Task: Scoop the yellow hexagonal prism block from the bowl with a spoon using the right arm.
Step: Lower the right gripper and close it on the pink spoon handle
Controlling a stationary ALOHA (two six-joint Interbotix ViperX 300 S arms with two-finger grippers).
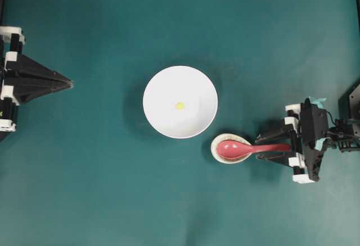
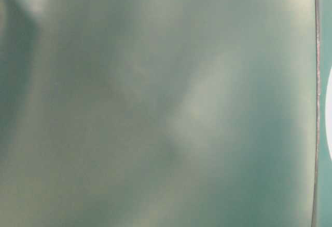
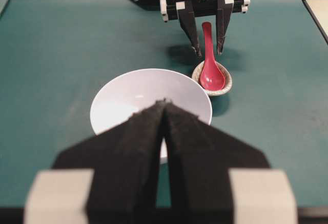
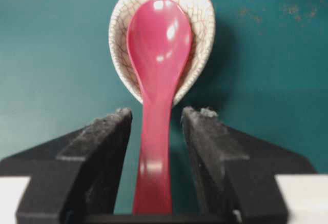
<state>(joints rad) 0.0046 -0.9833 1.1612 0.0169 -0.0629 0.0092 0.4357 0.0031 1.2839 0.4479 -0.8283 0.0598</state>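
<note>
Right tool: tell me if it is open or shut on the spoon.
Open. The right tool straddles the spoon handle, with teal gaps showing either side between handle and fingers.

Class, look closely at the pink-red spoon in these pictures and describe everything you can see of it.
The spoon is glossy pink-red, like glazed ceramic or plastic, with a deep oval scoop and a short straight handle. Its scoop rests in a small crackle-patterned dish beside the white bowl. The handle runs out between the open fingers of the right gripper, with a gap showing on each side. The scoop is empty.
</note>
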